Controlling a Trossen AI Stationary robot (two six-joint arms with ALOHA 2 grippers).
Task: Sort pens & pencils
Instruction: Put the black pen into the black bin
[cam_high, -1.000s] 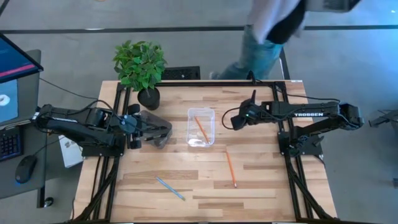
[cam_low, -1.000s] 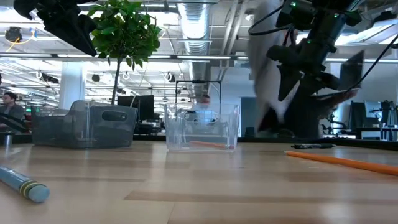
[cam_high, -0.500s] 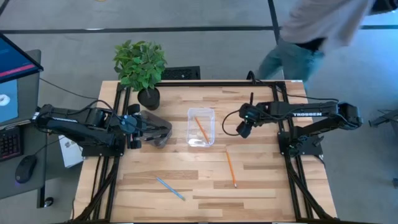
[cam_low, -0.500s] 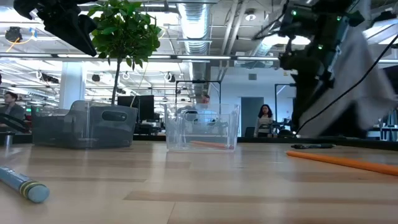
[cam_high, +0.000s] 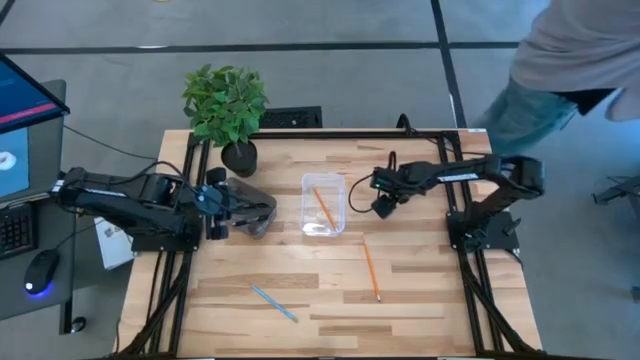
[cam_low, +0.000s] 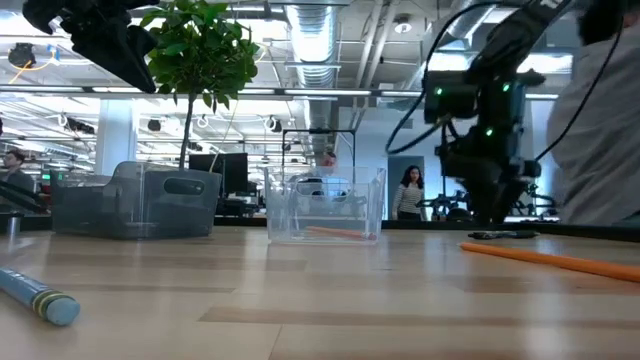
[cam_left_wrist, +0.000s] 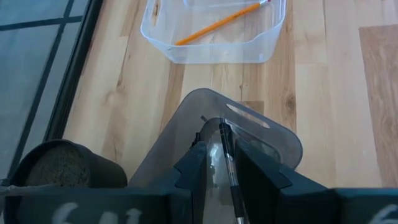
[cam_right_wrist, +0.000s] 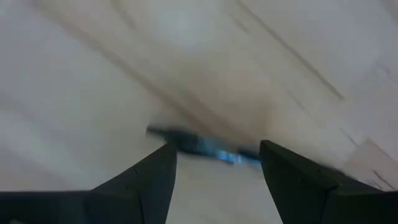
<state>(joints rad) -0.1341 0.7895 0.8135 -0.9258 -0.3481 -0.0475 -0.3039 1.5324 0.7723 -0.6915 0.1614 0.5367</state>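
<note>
Black pen (cam_right_wrist: 205, 144) lies on the desk (cam_high: 420, 300) beside the clear tray (cam_high: 323, 204), right gripper (cam_right_wrist: 214, 165) poised over it, jaws open and empty; lower straight, centre it, then close, while left gripper (cam_left_wrist: 219, 163) stays empty above another pen (cam_left_wrist: 227, 155) in the grey tray (cam_left_wrist: 261, 134).
</note>
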